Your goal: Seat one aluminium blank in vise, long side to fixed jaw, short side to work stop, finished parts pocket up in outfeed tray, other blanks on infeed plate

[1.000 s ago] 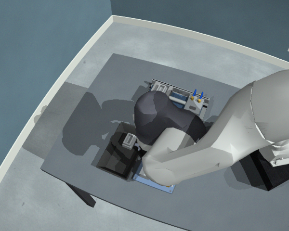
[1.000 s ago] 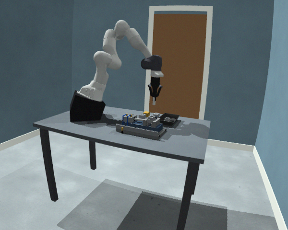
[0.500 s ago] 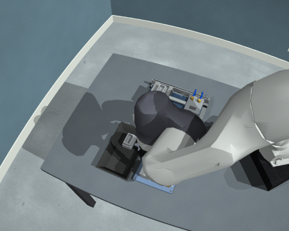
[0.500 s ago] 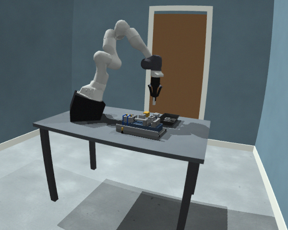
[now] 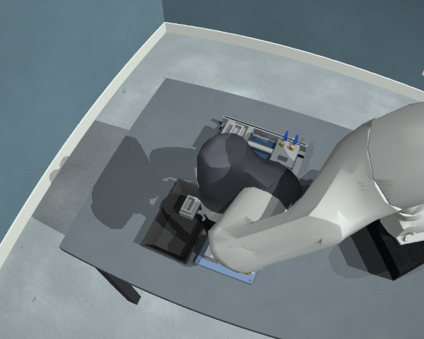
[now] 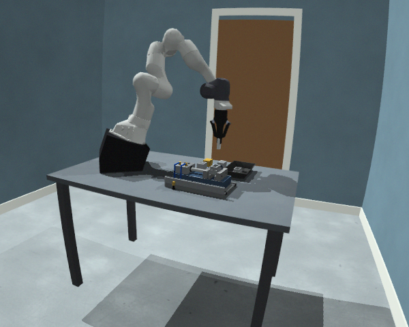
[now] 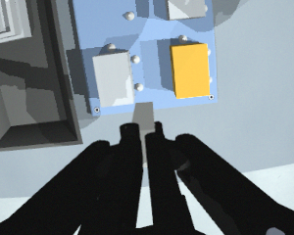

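Observation:
My gripper (image 7: 145,116) is shut on a light grey blank, high above the table; it also shows in the exterior view (image 6: 219,142). The dark outfeed tray (image 7: 29,72) is left of the plate and holds one finished part (image 7: 10,16), pocket up. The vise (image 5: 267,144) stands further back. A light pocketed piece (image 5: 237,128) sits at the vise's end without hoses. The arm hides the opening.
The arm's wrist and forearm (image 5: 241,182) cover most of the infeed plate and part of the vise in the top view. Blue hoses (image 5: 290,138) stick up at one vise end. The black robot base (image 6: 122,154) stands at the table's back left.

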